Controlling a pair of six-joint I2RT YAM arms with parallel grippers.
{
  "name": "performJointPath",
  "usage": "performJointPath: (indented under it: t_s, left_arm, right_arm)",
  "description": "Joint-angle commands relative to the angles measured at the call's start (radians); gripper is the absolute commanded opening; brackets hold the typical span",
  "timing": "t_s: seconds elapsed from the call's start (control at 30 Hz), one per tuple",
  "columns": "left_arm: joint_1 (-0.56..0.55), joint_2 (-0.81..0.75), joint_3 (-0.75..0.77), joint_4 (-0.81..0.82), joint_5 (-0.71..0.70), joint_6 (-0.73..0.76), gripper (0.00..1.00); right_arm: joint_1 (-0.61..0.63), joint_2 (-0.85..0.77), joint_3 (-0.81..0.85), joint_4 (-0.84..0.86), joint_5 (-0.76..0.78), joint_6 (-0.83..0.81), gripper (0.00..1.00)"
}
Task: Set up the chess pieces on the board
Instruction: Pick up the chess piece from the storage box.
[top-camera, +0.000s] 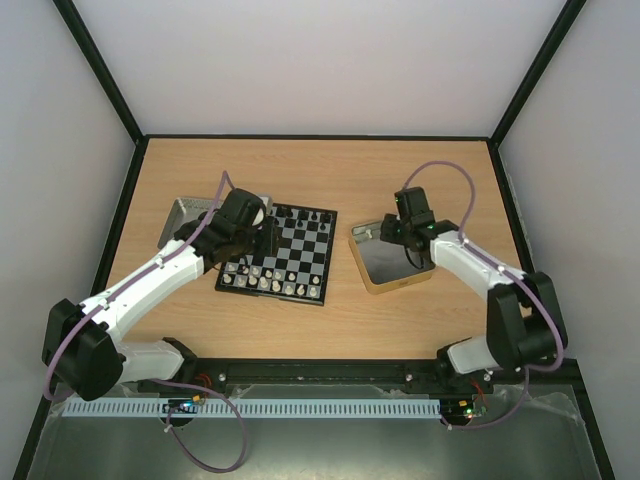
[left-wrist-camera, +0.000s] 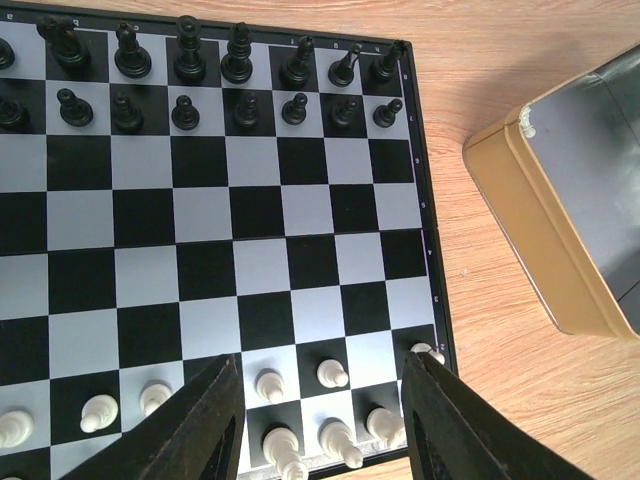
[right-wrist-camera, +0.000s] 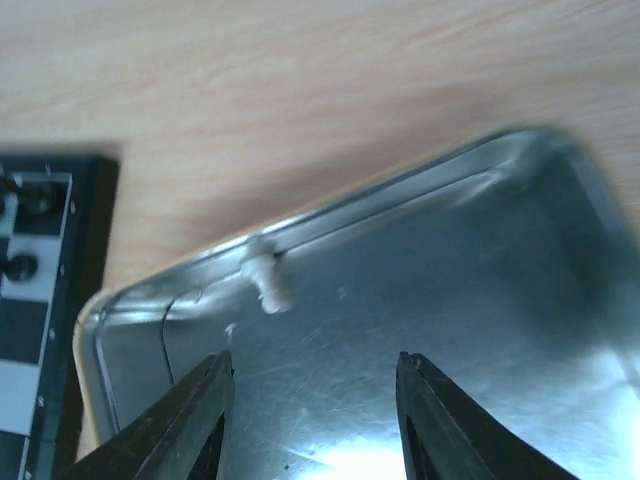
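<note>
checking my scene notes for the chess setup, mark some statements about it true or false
1. The black pieces stand in two rows at one edge of the board. True.
2. The right gripper holds a white piece. False: its jaws are apart and empty above the tin.
3. A white piece lies inside the tin against its wall. True.
4. The left gripper hangs over the tin. False: it is over the board's white end.

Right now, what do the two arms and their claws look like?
The left arm and right arm have white shells with black joints, and a purple cable loops along each. The left claw and right claw each have two plain black tapering fingers.
</note>
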Motion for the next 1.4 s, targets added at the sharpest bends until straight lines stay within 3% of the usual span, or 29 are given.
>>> performJointPath:
  t_s: [0.0, 0.37, 0.93, 1.37]
  left_arm:
    - [0.006, -0.010, -0.009, 0.013, 0.014, -0.011, 0.46]
    - [0.006, -0.009, -0.017, 0.018, 0.022, -0.012, 0.46]
    - [0.006, -0.001, -0.013, 0.015, 0.017, -0.008, 0.46]
    - [0.006, 0.002, -0.013, 0.015, 0.015, -0.010, 0.46]
  right_arm:
    - [0.031, 0.087, -0.039, 0.115, -0.096, -0.059, 0.43]
    - [0.060, 0.267, -0.002, 0.219, -0.045, -0.093, 0.32]
    - [0.064, 0.376, 0.000, 0.357, -0.022, -0.122, 0.18]
    - [0.064, 0.385, -0.008, 0.460, -0.036, -0.147, 0.23]
